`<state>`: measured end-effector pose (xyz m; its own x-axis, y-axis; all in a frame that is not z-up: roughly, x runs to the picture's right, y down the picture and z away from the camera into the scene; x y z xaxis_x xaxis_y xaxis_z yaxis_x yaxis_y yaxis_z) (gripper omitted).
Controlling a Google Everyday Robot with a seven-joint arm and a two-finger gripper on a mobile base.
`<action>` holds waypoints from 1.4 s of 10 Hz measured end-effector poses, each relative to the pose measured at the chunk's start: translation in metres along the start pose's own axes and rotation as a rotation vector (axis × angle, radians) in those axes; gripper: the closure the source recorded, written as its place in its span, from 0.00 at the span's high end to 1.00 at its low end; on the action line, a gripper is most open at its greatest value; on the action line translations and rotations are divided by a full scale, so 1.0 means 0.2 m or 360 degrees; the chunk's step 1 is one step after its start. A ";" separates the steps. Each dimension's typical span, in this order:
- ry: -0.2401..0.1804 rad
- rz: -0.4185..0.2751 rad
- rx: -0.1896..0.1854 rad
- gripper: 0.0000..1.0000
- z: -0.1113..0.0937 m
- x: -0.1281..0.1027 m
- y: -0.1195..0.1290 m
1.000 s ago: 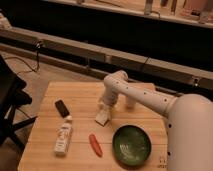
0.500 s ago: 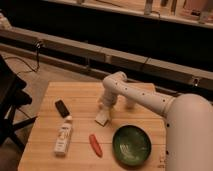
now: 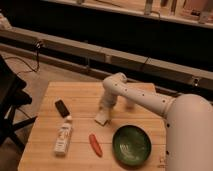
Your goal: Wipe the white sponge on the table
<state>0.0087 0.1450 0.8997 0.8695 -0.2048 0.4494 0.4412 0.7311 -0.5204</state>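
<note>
My tool (image 3: 106,106) is low over the middle of the pale wooden worktop (image 3: 75,92). It sits at the end of my white arm (image 3: 145,100), which reaches in from the right side. Directly under the tool lies the small white rectangular sponge (image 3: 101,119), flat on the wood. The tool comes down on the far end of the sponge and seems to touch it. Whether the tool is clenched on the sponge or released, I cannot tell.

To the left of the sponge, apart from it, there is a small black oblong block (image 3: 62,107) lying at an angle. Just beside the near end of this block lies a white plastic bottle (image 3: 63,138) on its side, with its cap toward the block. The bottle carries a pale label, maybe with some print on it, but I cannot read any word or brand.

Nearer than the sponge lies a long red-orange vegetable (image 3: 95,145), between the bottle and a round dark green bowl (image 3: 132,146). The bowl stands upright close to my white body. I can read no writing on any of these things.

At the left edge, beside the worktop, a black chair (image 3: 10,102) stands on the floor.
</note>
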 end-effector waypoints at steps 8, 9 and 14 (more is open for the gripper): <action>0.0109 0.0092 0.0024 0.00 -0.13 0.12 0.00; 0.0134 0.0078 0.0022 0.00 -0.16 0.13 -0.04; 0.0161 -0.0216 0.0013 0.00 -0.16 -0.03 -0.29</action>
<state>-0.0150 0.0834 0.9035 0.8203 -0.3660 0.4396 0.5545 0.6975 -0.4540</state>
